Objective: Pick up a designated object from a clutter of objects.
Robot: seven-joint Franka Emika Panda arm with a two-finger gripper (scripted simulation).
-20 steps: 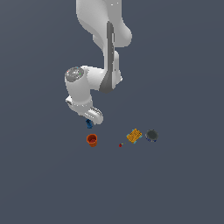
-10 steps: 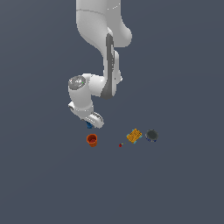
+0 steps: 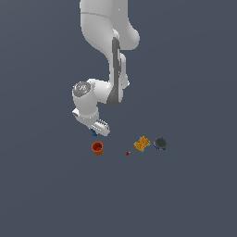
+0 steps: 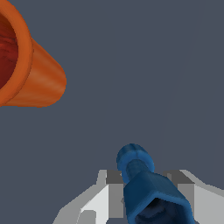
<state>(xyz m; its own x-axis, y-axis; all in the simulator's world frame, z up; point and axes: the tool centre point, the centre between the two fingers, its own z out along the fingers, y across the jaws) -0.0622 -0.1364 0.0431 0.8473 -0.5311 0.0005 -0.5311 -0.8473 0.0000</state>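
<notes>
The designated object, a tiny dark-blue elongated piece [image 3: 94, 133] with a wider end, lies on the floor just under my gripper [image 3: 98, 131]. In the wrist view the blue piece [image 4: 148, 188] sits between my two fingers, one finger [image 4: 109, 192] on each side and against it, the round end sticking out past the tips. The jaws look closed on it, and no lift shows. The orange-red cup [image 3: 97, 148] stands just in front of the gripper; it also shows in the wrist view [image 4: 30, 65].
Toward the exterior view's right lie a tiny red speck [image 3: 127, 153], a yellow-orange checkered block [image 3: 142, 144] and a dark round disc with a blue rim [image 3: 160, 143]. The floor is plain dark grey.
The arm has lowered and shifted slightly toward the exterior view's right, bringing the gripper down over the blue piece. The objects have not moved.
</notes>
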